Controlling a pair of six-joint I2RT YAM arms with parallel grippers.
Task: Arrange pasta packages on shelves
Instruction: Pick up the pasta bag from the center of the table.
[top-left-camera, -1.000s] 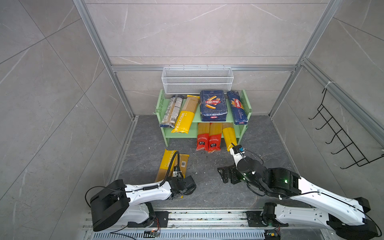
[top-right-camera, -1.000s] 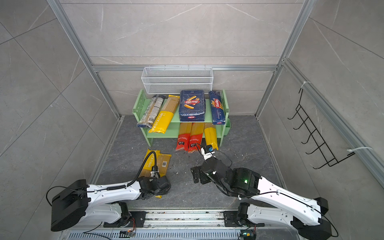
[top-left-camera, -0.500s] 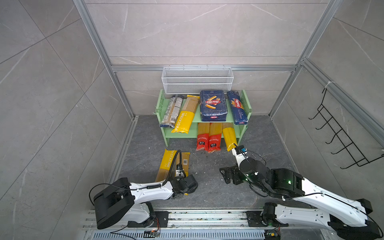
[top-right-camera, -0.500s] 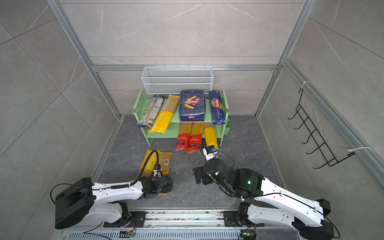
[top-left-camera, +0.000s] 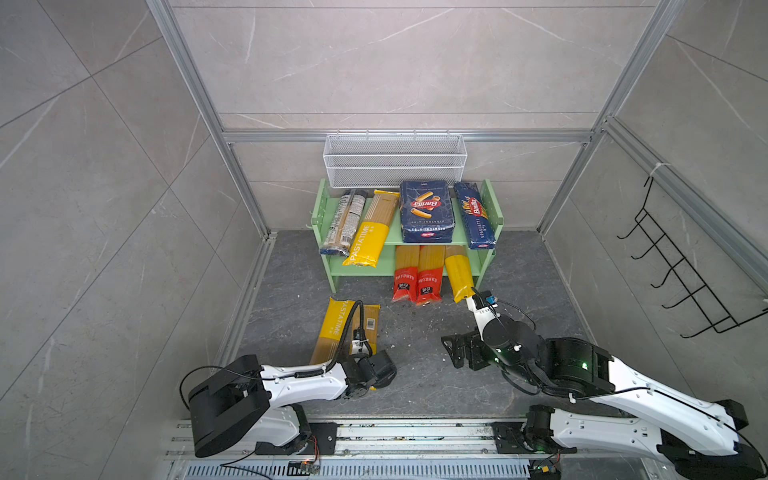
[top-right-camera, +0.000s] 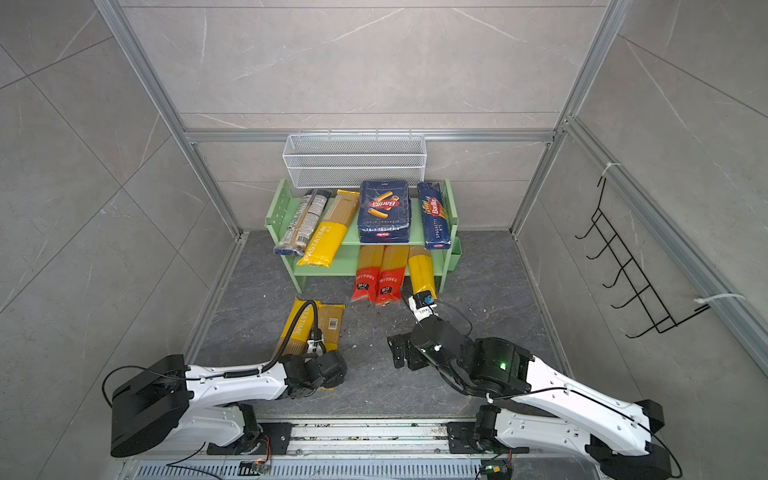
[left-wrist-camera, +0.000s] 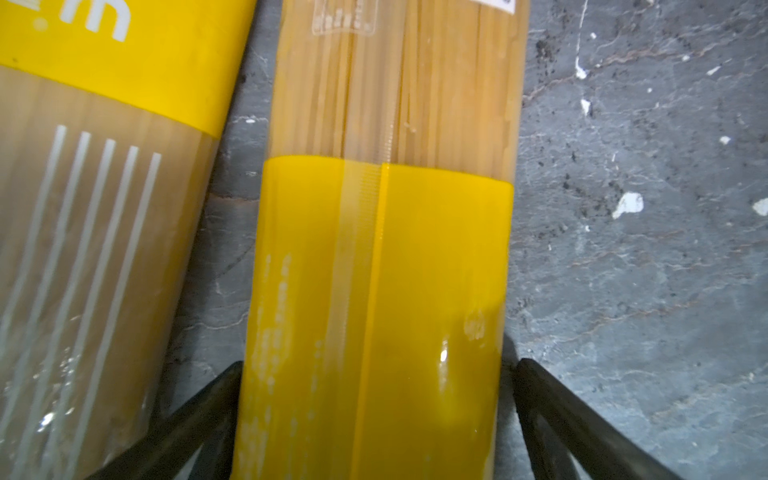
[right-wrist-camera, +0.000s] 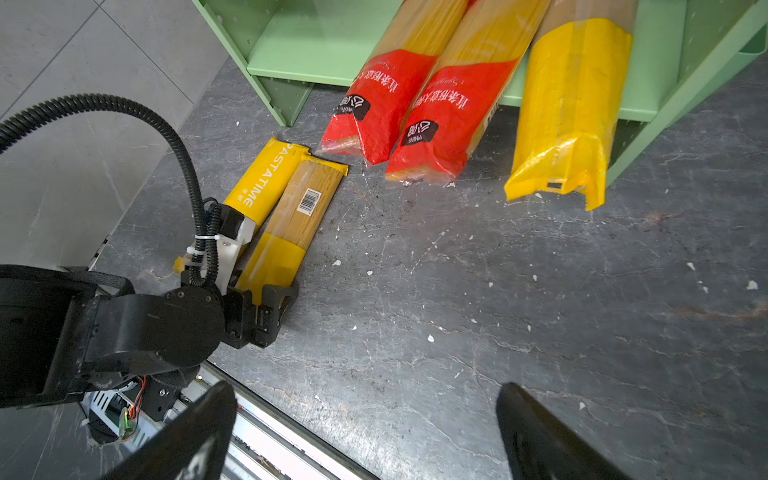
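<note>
Where my left fingers are: wide open, one on each side of a yellow spaghetti bag lying on the floor, not squeezing it.
Right fingers: wide open, holding nothing, above the floor.
Second yellow bag: on the floor, just beside the first.
Shelves: farther back, four packs on top, three bags below poking out the front.
</note>
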